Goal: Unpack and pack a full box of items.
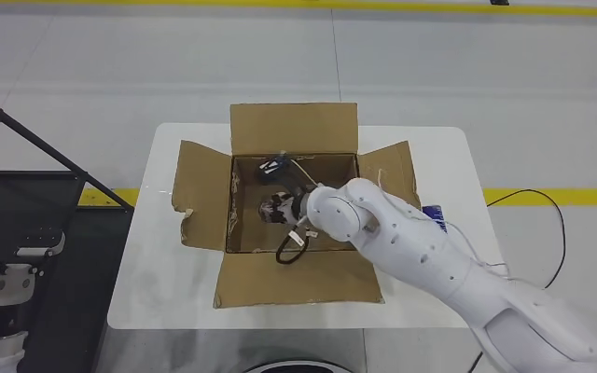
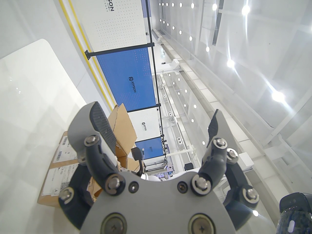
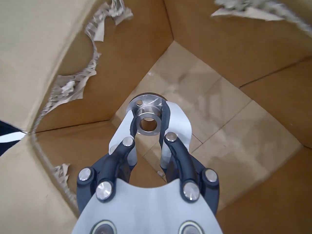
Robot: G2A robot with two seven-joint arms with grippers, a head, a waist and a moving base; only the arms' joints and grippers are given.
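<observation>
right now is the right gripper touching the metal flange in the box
Touching. The right wrist view shows the right gripper shut on the metal flange, its pads pressed against both sides of the hub, inside the cardboard box.

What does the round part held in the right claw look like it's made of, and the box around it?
The round flanged part looks like machined metal, perhaps steel or aluminium: bright silvery sheen, crisp edges around its bore. The box looks like plain brown corrugated cardboard: matte surface, and torn edges showing ridged paper layers.
</observation>
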